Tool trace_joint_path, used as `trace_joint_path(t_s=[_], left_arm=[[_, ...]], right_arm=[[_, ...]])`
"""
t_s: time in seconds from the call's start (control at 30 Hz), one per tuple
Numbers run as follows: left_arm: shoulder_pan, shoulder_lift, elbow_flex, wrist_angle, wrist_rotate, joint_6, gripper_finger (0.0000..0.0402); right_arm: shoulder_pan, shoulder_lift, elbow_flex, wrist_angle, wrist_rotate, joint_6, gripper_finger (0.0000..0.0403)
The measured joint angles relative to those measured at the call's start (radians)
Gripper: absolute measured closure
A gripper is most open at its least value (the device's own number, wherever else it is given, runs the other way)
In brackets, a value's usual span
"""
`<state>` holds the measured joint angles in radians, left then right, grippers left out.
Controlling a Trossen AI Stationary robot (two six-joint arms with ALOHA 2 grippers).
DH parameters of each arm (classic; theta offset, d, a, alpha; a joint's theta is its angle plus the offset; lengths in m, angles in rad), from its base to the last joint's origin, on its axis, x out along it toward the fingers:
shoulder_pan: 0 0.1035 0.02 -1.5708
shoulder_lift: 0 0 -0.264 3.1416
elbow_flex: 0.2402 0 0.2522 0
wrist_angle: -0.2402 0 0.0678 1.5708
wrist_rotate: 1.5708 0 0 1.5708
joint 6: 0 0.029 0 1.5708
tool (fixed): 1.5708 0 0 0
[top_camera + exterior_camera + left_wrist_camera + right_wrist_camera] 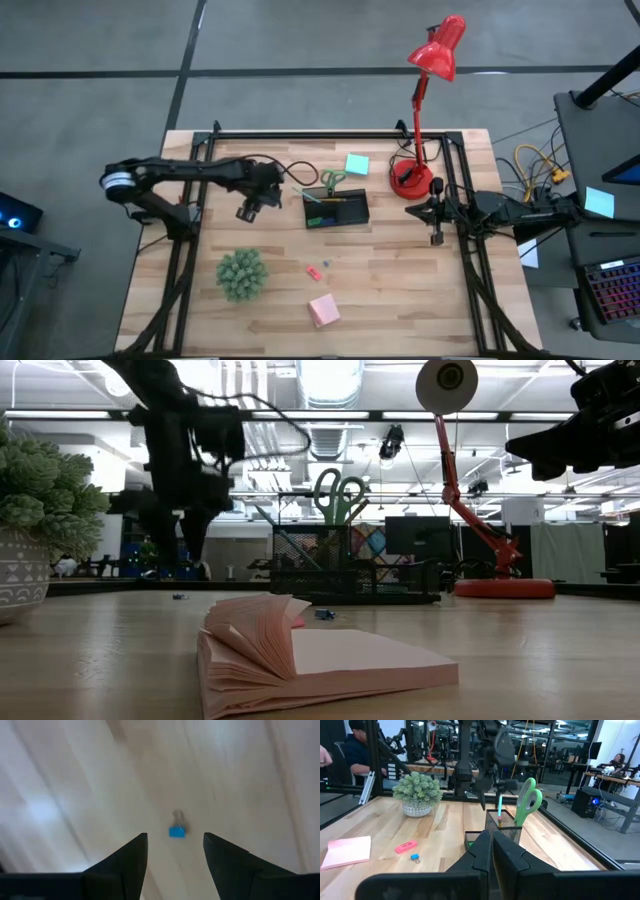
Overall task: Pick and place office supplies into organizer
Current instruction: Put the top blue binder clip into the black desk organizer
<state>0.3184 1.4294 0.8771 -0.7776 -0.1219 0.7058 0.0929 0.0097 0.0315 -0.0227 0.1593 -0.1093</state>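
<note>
My left gripper [246, 211] [175, 842] hangs open above the table, left of the organizer, pointing steeply down. Below it a small blue clip [176, 831] with a metal loop lies on the wood, framed between the two fingers but clear of them. The black organizer [336, 208] stands mid-table with green-handled scissors [333, 180] upright in its cup. A teal sticky-note pad [356, 164], a pink eraser [314, 272], a second small blue item [326, 263] and a pink pad [323, 311] lie flat on the table. My right gripper [490, 851] waits shut at the right edge.
A green spiky plant in a pot [242, 274] stands near the front left. The red desk lamp's base [410, 180] sits right of the organizer, with its head [438, 50] reaching beyond the far edge. A black rail frame [330, 133] borders the table.
</note>
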Motion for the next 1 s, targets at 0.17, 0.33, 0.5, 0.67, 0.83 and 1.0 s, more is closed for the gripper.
trace_joint_path(t_s=[0.17, 0.33, 0.5, 0.67, 0.83, 1.0], left_arm=[[0.030, 0.080, 0.011, -0.027, -0.006, 0.034, 0.0222], [0.040, 0.130, 0.022, -0.025, -0.015, 0.036, 0.0222], [0.043, 0.154, 0.017, -0.025, -0.018, 0.043, 0.0222], [0.043, 0.162, 0.021, -0.023, -0.018, 0.045, 0.0222], [0.043, 0.160, 0.017, -0.017, 0.001, 0.067, 0.0222], [0.045, 0.160, 0.017, -0.001, 0.059, 0.067, 0.0222]], right_arm=[[0.000, 0.000, 0.000, 0.000, 0.000, 0.000, 0.0394], [0.000, 0.000, 0.000, 0.000, 0.000, -0.001, 0.0394], [0.000, 0.000, 0.000, 0.000, 0.000, -0.003, 0.0394], [0.000, 0.000, 0.000, 0.000, 0.000, -0.005, 0.0394], [0.000, 0.000, 0.000, 0.000, 0.000, -0.005, 0.0394], [0.000, 0.000, 0.000, 0.000, -0.001, -0.005, 0.0394]])
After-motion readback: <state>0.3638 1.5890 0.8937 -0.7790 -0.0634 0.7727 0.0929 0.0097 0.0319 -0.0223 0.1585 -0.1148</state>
